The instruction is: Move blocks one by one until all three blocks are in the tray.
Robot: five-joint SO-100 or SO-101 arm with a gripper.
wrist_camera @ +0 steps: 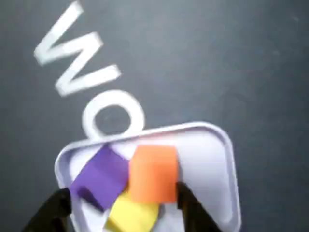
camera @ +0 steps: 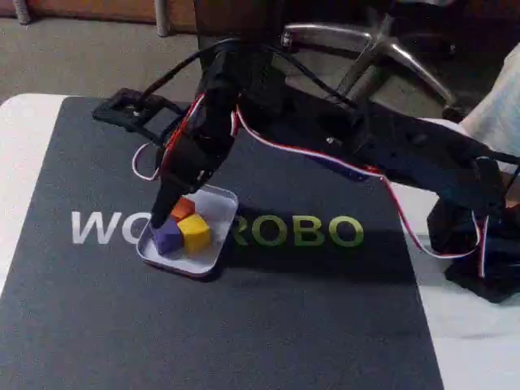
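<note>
Black two-finger gripper spread open over the tray, all three cubes inside it.

In the wrist view the two dark fingertips stand apart at the bottom edge, flanking the cubes without clamping any. Between them, the small matte orange cube sits atop or against the matte yellow cube, with the matte purple cube touching both on the left. All lie in the shallow pale lavender-white plastic tray, which rests on a dark grey mat printed with white and green lettering; the fixed view shows the black arm reaching over it.
</note>
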